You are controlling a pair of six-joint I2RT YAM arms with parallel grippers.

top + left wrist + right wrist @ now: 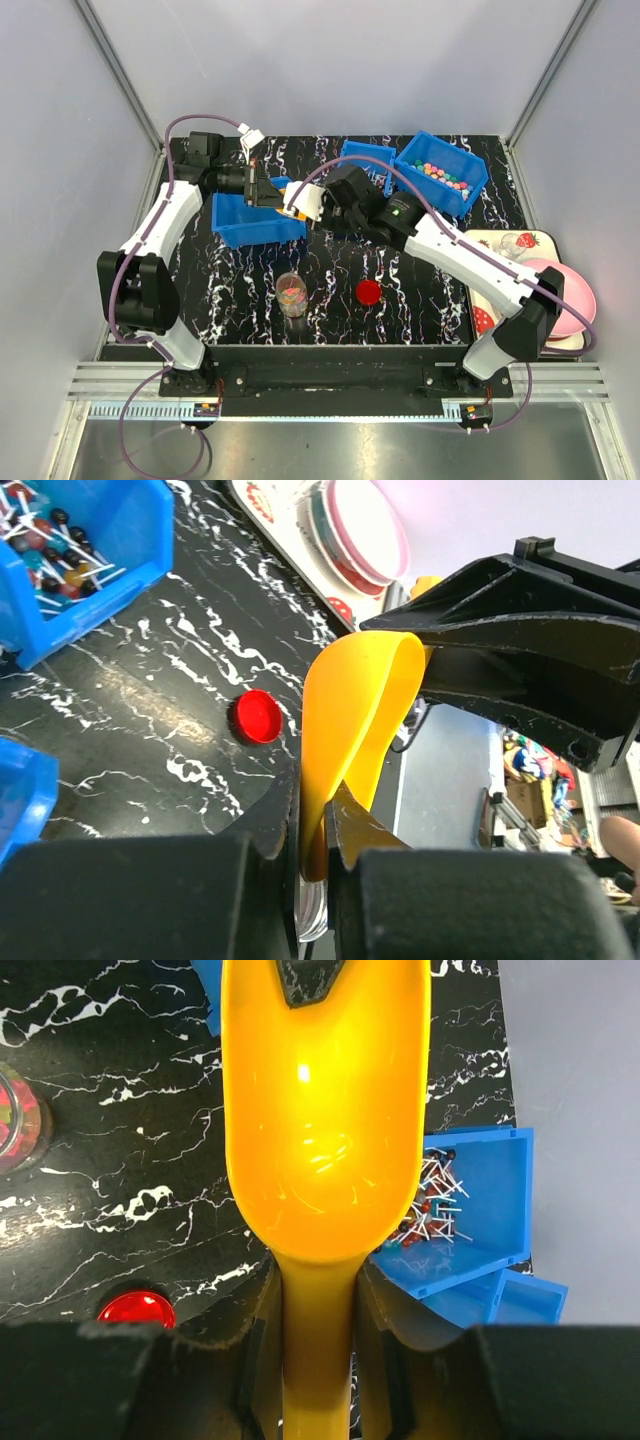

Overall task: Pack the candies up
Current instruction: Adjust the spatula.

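The left end effector point(318, 805) pinches the yellow scoop point(362, 695) by its rim, the right end effector point(318, 1300) clamps its handle. The candies point(443, 176) lie nearer the right arm.

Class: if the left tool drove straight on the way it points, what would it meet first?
Past the yellow scoop it pinches, the left tool faces the right tool, which holds the scoop's handle; that black body seems first in line, though depth is unclear.

The left arm point(165, 225) and right arm point(470, 262) wear white shells, black joints, purple cables point(205, 118).
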